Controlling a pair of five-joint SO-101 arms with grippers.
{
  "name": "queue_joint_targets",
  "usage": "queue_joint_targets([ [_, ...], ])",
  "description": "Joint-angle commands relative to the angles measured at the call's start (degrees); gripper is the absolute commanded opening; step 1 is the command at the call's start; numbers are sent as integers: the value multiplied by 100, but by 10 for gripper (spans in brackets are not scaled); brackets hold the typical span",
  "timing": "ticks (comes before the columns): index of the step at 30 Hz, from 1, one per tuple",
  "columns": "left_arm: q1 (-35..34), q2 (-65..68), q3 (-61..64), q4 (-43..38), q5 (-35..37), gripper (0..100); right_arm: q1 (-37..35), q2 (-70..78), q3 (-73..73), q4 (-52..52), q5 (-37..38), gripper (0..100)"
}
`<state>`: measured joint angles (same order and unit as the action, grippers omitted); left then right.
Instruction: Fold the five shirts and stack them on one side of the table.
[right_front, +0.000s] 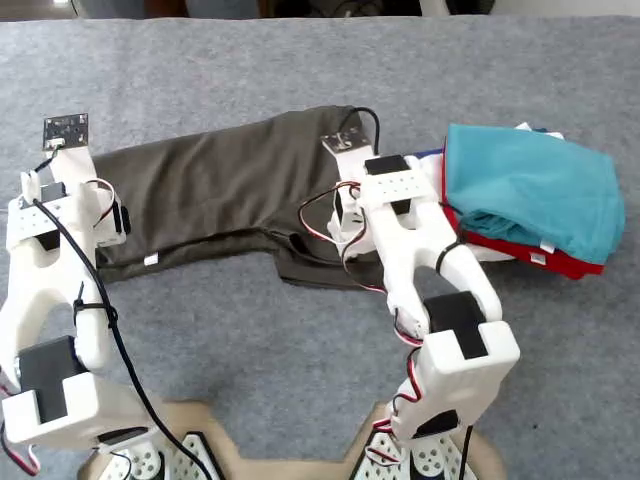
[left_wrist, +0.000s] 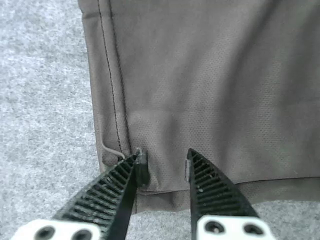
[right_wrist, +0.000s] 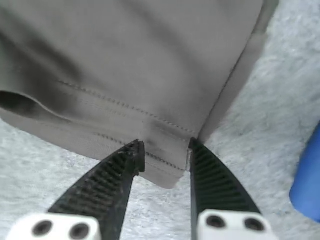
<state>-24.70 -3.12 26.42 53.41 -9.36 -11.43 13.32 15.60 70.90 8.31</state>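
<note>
Olive-brown cloth across the middle of the grey-covered tabletop (right_front: 250, 340): dark shirt (right_front: 210, 190) spread flat from near the left edge to about the centre, with a fold of it reaching toward the front edge. Its right end is partly covered in the high view by the right arm (right_front: 420, 240), its left end by the left arm (right_front: 50, 260). Jaw state best judged from the wrist cameras. Jaws of the left gripper (left_wrist: 162, 161) a little way apart, tips down on the dark shirt just inside a stitched hem corner, a strip of cloth between them but not pinched. Loose pale thread (left_wrist: 111, 150) just beside one tip. Jaws of the right gripper (right_wrist: 166, 147) parted about as much, straddling another hemmed corner, cloth lying in the gap, nothing clamped. Blue shape (right_wrist: 307, 180) cut off at the frame edge of the right wrist view (too little of it to name). Near the right edge of the tabletop, a stack of folded shirts: teal shirt (right_front: 530, 195) on top, red shirt (right_front: 560, 262) under it, slivers of white and blue lower down, mostly hidden. Small white tag (right_front: 151, 260) on the dark shirt's hem facing the front edge, and a similar one on the red shirt. Print on either too small to read.
</note>
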Motion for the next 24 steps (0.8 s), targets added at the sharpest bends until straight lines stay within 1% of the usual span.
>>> queue_joint_targets([
  [1,13,-202,-84,-35,-35,148,62,-13,-66,-70,-299,155],
  [8,13,-202,-84,-35,-35,148,149,-13,-66,-70,-668,149],
  [12,13,-202,-84,-35,-35,148,422,-13,-84,-70,-730,68],
  [13,13,-202,-84,-35,-35,148,448,-13,-84,-70,-730,64],
  [17,40,-202,-84,-35,-35,148,360,-13,-66,-26,-721,87],
  [24,13,-202,-101,-35,-44,148,325,-13,-92,-18,-730,90],
])
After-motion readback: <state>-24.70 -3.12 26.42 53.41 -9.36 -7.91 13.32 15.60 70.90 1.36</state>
